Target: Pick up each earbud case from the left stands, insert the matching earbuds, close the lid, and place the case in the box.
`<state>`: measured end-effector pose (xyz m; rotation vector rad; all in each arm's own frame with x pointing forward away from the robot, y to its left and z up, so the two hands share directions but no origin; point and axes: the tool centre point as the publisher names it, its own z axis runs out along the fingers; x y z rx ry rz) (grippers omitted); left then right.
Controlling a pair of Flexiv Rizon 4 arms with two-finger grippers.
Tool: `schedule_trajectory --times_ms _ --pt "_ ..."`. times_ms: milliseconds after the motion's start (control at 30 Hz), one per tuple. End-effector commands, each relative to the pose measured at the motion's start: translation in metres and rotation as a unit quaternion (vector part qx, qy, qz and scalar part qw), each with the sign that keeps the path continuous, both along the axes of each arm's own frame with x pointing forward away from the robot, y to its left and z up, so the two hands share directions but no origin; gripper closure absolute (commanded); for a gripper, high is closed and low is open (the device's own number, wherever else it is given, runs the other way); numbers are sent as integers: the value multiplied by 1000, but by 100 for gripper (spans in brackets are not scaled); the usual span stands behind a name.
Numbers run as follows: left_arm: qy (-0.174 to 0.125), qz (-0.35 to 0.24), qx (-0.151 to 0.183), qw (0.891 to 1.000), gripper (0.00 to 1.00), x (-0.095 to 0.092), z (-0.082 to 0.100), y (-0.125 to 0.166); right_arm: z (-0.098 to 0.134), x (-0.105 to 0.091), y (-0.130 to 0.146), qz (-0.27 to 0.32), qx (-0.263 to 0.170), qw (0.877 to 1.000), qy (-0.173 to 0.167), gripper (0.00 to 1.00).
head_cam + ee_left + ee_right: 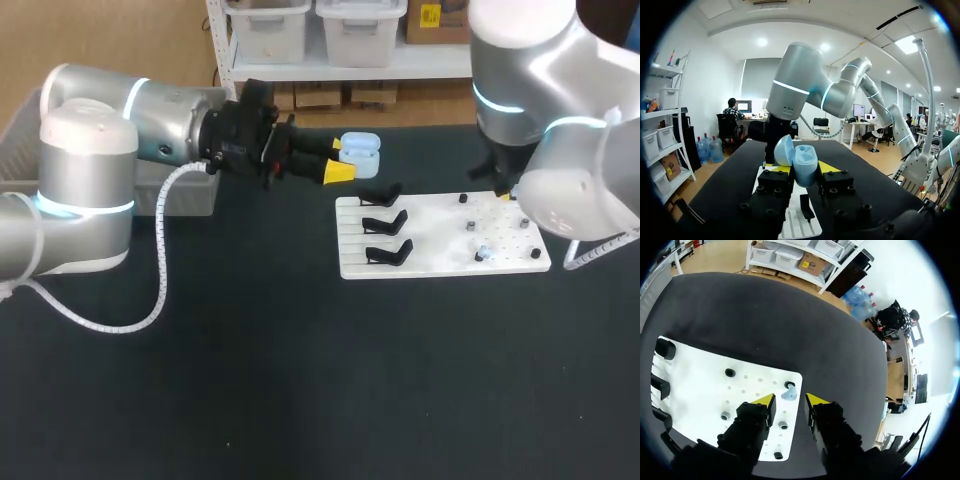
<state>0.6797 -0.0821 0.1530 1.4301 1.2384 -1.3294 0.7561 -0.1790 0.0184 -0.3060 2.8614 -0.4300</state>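
**Open case held in left claw; right claw lined up on an earbud**

Far left, a grey box (188, 193) sits partly hidden behind the left arm. The left gripper (345, 158) is held off the table beside the board, its fingers closed on the body of a pale blue case (358, 150). In the left wrist view one yellow tip presses each side of the case and the lid (784, 150) stands open. Judged from its look, the case is light, hard and glossy with rounded sides, so it could slip or twist in the pads. The body below the hinge is the place to grip; the lid is not, since it swings.

Next right is a white board (440, 262). Three black stands (385, 222) line its left edge, and none has a case on it. Small pegs dot its right half.

The right gripper (790, 401) hangs over the far right corner of the board with its fingers apart and holding nothing. A pale blue earbud (789, 394) on a peg (789, 385) lies just ahead of the gap, and neither tip touches it. The earbud looks tiny, light and slick, so it could easily be knocked off the peg. It needs a gentle, centred pinch from both sides.
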Motion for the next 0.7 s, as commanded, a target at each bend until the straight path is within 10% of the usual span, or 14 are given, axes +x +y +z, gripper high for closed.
schedule_trajectory --times_ms 33,700 --pt "0 0 0 1000 100 0 0 0 -3 1 2 -2 -1 1000 0 64" --pt "0 0 0 1000 100 0 0 0 -7 4 -2 -7 -10 1000 -2 66"
